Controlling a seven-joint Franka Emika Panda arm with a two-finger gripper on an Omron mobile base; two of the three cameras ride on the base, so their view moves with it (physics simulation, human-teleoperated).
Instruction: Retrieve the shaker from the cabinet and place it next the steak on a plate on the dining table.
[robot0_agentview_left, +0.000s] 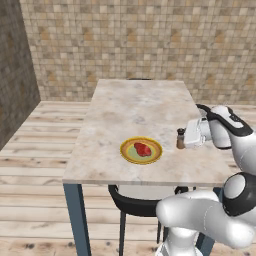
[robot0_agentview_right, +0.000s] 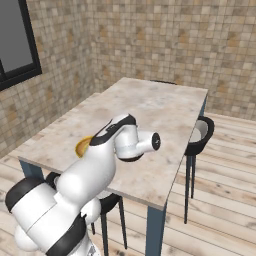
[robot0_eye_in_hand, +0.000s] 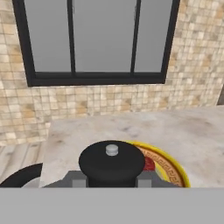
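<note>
Closest to the hand camera sits the shaker (robot0_eye_in_hand: 112, 162), its dark round cap with a small grey knob filling the lower middle of the hand view, the gripper's (robot0_eye_in_hand: 112, 180) fingers pinching it from both sides. From the left base view, the same shaker (robot0_agentview_left: 180, 138) shows as a slim brown body with a dark cap, upright, held at the tip of the gripper (robot0_agentview_left: 184, 138) just above the dining table (robot0_agentview_left: 140, 107), right of the plate. Whether its base touches the tabletop I cannot tell.

Just beyond the shaker lies the plate (robot0_eye_in_hand: 173, 168), with its yellow-orange patterned rim, and a sliver of the red steak (robot0_eye_in_hand: 149, 164) peeks out behind the cap. In the left base view the plate (robot0_agentview_left: 141, 150) rests near the table's front edge, the steak (robot0_agentview_left: 143, 149) at its greenish centre, near the shaker but apart from it.

A black chair (robot0_agentview_left: 131, 204) is tucked under the near edge of the table, and another (robot0_agentview_right: 200, 135) stands at the side. Farther off, the pale marbled top stretches toward a tiled wall, where a dark-framed window (robot0_eye_in_hand: 96, 39) faces the hand.
</note>
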